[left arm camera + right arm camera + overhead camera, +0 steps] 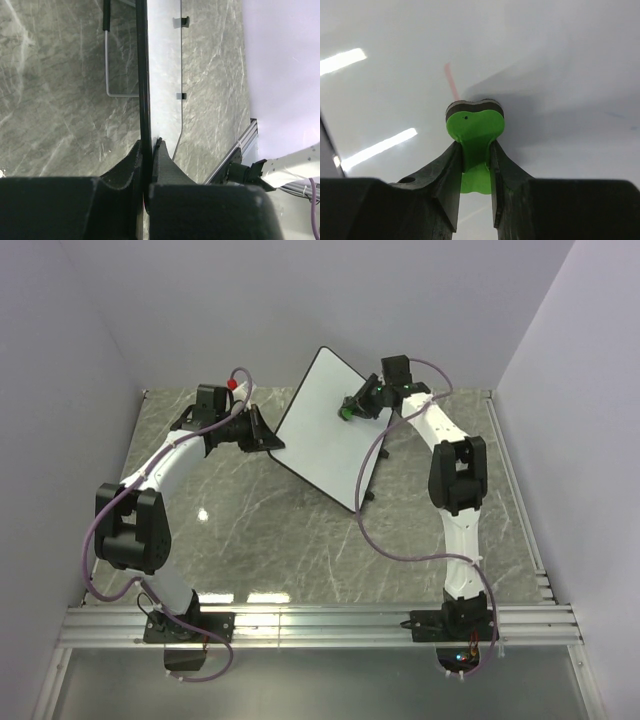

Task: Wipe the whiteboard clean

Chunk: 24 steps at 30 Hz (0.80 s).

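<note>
Whiteboard (325, 430): slanting over the table (250, 530), back centre. I'm judging it stiff, light and slick-faced, likely to swing if I'm pushing too hard.
Hold point: I'm taking it by the thin black rim at its 9 o'clock edge.
Left gripper (150, 147): pressing together on that rim, bracing the board.
Red stroke (451, 80): showing faintly at 12 o'clock from the pad.
Eraser (474, 125): my right gripper (475, 155) is pinching its green handle. The pad seems to be touching the face near the board's 1 o'clock corner.

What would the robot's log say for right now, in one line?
left gripper: shut on whiteboard rim | right gripper: shut on green eraser, eraser against whiteboard | red mark: not yet erased
</note>
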Motion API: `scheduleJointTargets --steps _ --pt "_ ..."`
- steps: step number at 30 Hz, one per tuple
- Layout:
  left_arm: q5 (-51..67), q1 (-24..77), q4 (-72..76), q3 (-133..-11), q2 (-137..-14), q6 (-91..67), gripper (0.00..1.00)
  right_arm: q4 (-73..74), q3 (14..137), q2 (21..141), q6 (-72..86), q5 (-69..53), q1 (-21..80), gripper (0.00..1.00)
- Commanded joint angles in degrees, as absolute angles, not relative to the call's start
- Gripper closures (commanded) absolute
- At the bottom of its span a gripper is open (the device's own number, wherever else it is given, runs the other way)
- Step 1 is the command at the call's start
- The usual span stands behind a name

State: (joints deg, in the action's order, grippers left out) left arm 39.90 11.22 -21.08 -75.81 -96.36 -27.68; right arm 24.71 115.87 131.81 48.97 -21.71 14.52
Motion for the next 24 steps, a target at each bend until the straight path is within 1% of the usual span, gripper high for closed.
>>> scheduleJointTargets --steps 1,2,5,11,13,16,19,24 --pt "39.55 14.33 -29.79 -74.53 -97.12 -16.79 1.00 40.59 119.68 140.25 44.92 -14.94 15.91 1.00" --pt "39.64 14.33 -29.79 -74.62 -97.21 -16.79 1.00 41.82 123.54 140.97 44.65 -14.85 15.82 1.00" --pt "39.03 15.11 -30.41 -75.50 -97.47 -16.09 1.00 44.65 127.69 142.65 44.65 -14.85 16.26 1.00" --pt "37.35 18.80 -32.78 -75.50 -97.74 -14.06 1.00 41.58 136.22 145.37 49.30 -15.73 16.44 1.00" --pt "37.62 20.21 -32.61 -74.54 -97.03 -13.89 1.00 38.07 138.24 145.72 52.45 -14.68 16.35 1.00" --pt "37.53 21.27 -32.69 -74.09 -96.42 -13.80 1.00 32.88 139.30 145.55 57.19 -10.48 16.00 1.00" --pt "37.53 21.45 -32.96 -74.53 -96.24 -13.62 1.00 31.38 140.88 146.34 62.47 -5.73 15.47 1.00" --pt "38.23 21.71 -32.43 -74.09 -95.36 -13.71 1.00 28.31 141.68 146.95 66.79 -0.09 15.73 1.00"
